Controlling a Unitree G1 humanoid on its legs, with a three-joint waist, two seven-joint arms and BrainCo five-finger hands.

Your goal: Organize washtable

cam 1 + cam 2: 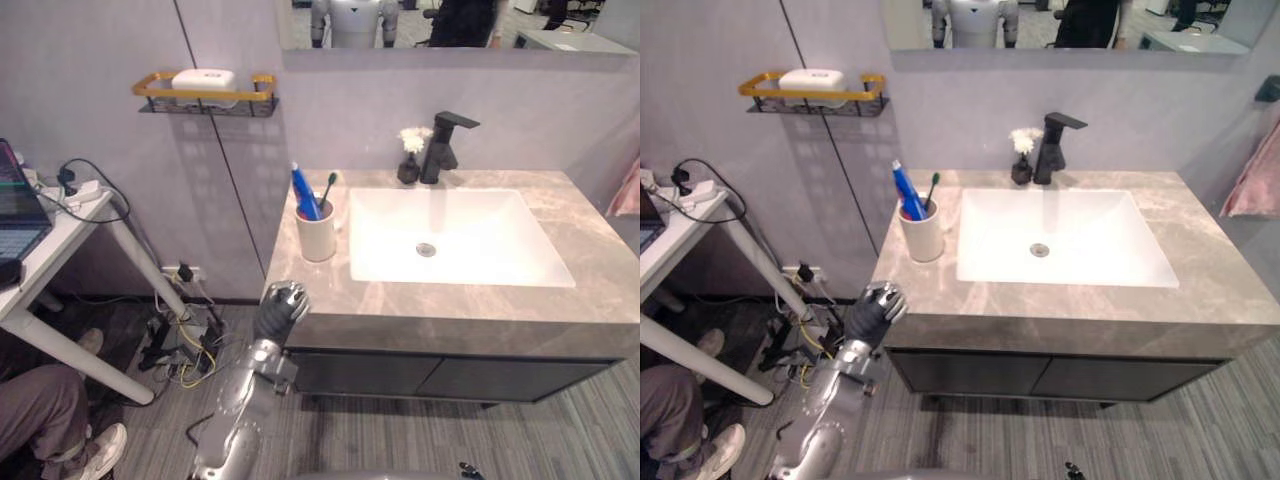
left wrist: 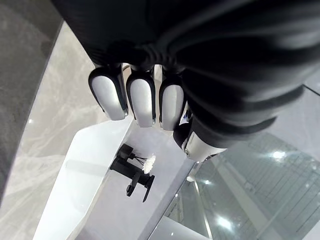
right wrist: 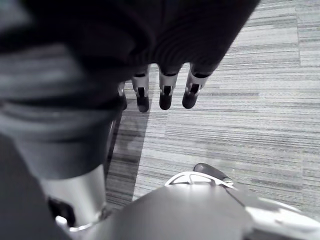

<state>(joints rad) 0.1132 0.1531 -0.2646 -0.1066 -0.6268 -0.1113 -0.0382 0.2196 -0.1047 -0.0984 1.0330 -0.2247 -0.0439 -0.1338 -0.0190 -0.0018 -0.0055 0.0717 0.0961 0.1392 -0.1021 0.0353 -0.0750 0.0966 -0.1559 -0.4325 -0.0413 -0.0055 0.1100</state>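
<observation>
Polished grey veined stone for the countertop [image 1: 450, 305], with a glossy white glazed basin [image 1: 400, 230] set in it. Matt black metal on the faucet [image 1: 440, 145]. Smooth matt cream cup [image 1: 317, 238], plastic toothbrushes [image 1: 303, 190] inside. Upper left: gold-toned metal shelf [image 1: 262, 85]. Right edge: soft pink cloth [image 1: 1250, 180]. Bottom: matt dark cabinet fronts [image 1: 400, 375], matt streaked grey floor [image 3: 250, 100].

Legible text, labels, brands, numbers, signs: none. Any print on the blue tube [image 1: 304, 192] standing in the cream round cup [image 1: 316, 238] on the grey marble washtable [image 1: 565, 212] is too small to read. The lit laptop screen [image 1: 14, 200] on the white side table [image 1: 62, 232] shows coloured lines, also unreadable.
</observation>
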